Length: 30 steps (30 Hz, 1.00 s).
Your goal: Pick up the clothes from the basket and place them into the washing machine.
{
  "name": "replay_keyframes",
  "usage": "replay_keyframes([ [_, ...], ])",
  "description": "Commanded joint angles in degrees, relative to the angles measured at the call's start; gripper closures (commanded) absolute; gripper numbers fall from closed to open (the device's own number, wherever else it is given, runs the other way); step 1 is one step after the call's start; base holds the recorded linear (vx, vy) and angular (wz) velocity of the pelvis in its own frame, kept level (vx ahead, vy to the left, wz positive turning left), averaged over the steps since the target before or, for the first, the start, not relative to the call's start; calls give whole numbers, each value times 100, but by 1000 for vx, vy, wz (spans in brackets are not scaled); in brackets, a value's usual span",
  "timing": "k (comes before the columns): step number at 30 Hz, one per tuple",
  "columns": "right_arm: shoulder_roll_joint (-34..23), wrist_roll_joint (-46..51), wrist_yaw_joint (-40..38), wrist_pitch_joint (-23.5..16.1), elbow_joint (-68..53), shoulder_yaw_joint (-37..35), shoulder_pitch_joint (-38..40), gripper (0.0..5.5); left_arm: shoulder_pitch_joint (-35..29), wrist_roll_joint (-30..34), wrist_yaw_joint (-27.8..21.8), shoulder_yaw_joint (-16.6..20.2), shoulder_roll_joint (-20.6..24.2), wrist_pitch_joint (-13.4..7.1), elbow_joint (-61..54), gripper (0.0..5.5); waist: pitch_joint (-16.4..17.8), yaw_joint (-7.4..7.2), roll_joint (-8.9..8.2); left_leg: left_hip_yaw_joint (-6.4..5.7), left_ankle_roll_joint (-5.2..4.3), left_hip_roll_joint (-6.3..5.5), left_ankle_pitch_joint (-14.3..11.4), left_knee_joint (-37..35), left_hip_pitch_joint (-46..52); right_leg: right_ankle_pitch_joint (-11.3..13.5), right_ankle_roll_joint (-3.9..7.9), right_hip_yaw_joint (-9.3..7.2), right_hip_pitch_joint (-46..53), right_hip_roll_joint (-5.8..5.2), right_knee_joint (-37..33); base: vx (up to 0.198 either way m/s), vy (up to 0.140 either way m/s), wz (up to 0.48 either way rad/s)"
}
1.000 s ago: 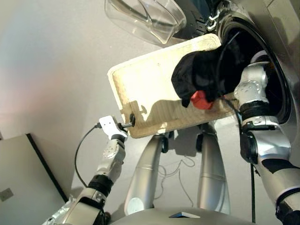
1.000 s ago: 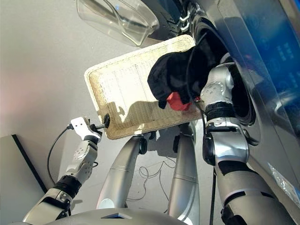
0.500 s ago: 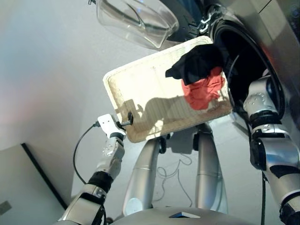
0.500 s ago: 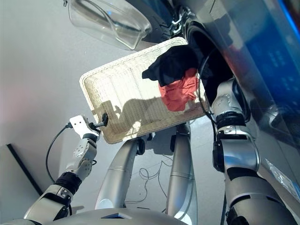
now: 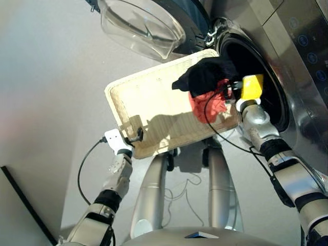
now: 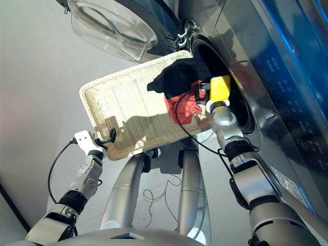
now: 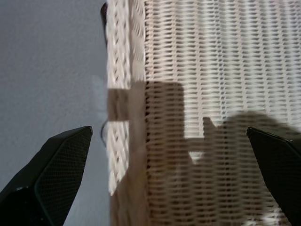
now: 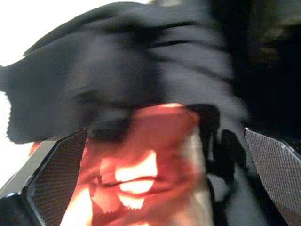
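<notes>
Open around basket [image 5: 154, 102] rim: left claw [image 5: 137, 137] | right claw [image 5: 229, 90] spread by clothes [image 5: 207, 87]

both arms are silver-grey metal shells broken by black joint bands at wrist and elbow. the left gripper [image 5: 137, 135] has black fingers on a small white housing, with a thin black cable looping from that housing down along the forearm. the right gripper [image 5: 229, 90] has black fingers on a yellow housing; a black cable curls off its wrist. in the wrist views the fingers [image 7: 56, 176] show a fine mesh texture.
</notes>
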Motion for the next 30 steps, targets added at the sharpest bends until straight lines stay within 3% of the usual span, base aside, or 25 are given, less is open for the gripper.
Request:
replay_keyframes([
  [1, 129, -306, -12, -31, 60, 82, -37, 0, 50, 207, 35, 297, 147, -143, 112, 0, -186, 192, 12, -82, 97, -55, 347, -465, -166, -116, 92, -334, 339, 143, -406, 0, 0, 0],
  [9, 625, -340, -501, 106, 1299, -273, -643, 0, -181, 171, 276, 285, 188, -179, 14, 0, 39, 392, 96, -215, 115, -137, 391, -382, -425, -235, 80, -411, 126, 76, -164, 0, 3, 45],
  [13, 676, 114, -640, 140, 1851, -599, -1264, 0, -278, 70, 401, 252, 257, -231, -242, 0, 226, 575, 252, -278, 138, -200, 350, -119, -782, -371, 66, -453, -252, -12, 261, 0, 0, 0],
  [19, 627, 777, -482, 202, 2140, -809, -1725, 0, -343, 48, 410, 199, 308, -197, -352, 0, 258, 699, 376, -282, 162, -276, 278, 128, -1080, -494, 42, -453, -576, -48, 582, 5, 5, 30],
  [20, 625, 780, -478, 201, 2145, -808, -1728, 35, -345, 48, 410, 198, 308, -196, -353, 0, 255, 700, 375, -281, 163, -276, 276, 133, -1087, -497, 42, -451, -584, -49, 588, 0, 0, 0],
  [21, 614, 861, -447, 196, 2149, -808, -1767, 349, -358, 54, 410, 184, 323, -193, -372, 0, 258, 709, 388, -277, 161, -289, 275, 163, -1123, -502, 38, -461, -624, -48, 621, 0, 0, 0],
  [22, 619, 1036, -426, 167, 2116, -864, -1769, 550, -370, 59, 408, 167, 316, -169, -360, 0, 238, 712, 395, -260, 162, -302, 272, 173, -1145, -524, 33, -461, -657, -46, 650, 0, 0, 0],
  [30, 771, 1785, -308, 40, 2007, -1161, -1524, 550, -304, 60, 379, 173, 283, -122, -278, 0, 54, 687, 356, -185, 182, -297, 241, -18, -961, -492, 46, -407, -559, -17, 509, 0, 0, 0],
])
